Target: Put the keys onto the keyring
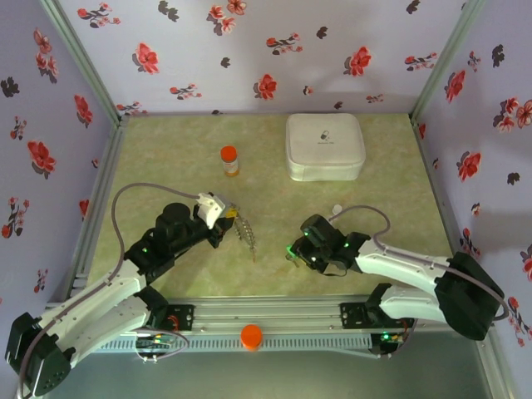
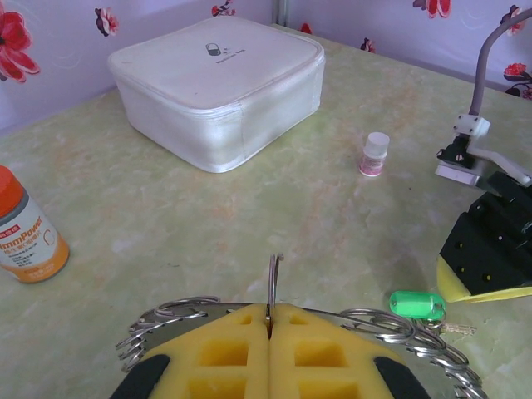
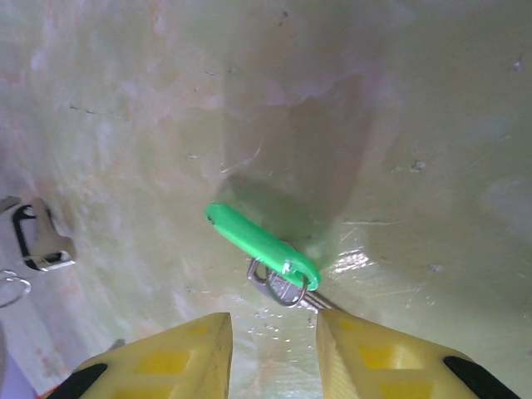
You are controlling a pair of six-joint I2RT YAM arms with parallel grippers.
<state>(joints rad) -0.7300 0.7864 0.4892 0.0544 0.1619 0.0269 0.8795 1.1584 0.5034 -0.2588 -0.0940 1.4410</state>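
I see lilac walls (image 2: 58, 37) with red flowers beyond my left fingers (image 2: 224, 353), pale green marbled tabletop (image 2: 249, 224) beneath them.

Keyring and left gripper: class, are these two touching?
Touching. The left wrist view shows the left gripper closed on an upright loop of the keyring, which is pinched between its jaws.

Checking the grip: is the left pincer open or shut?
Shut. In the left wrist view the left pincer has its yellow pads pressed together, pinching a loop of the keyring between them.
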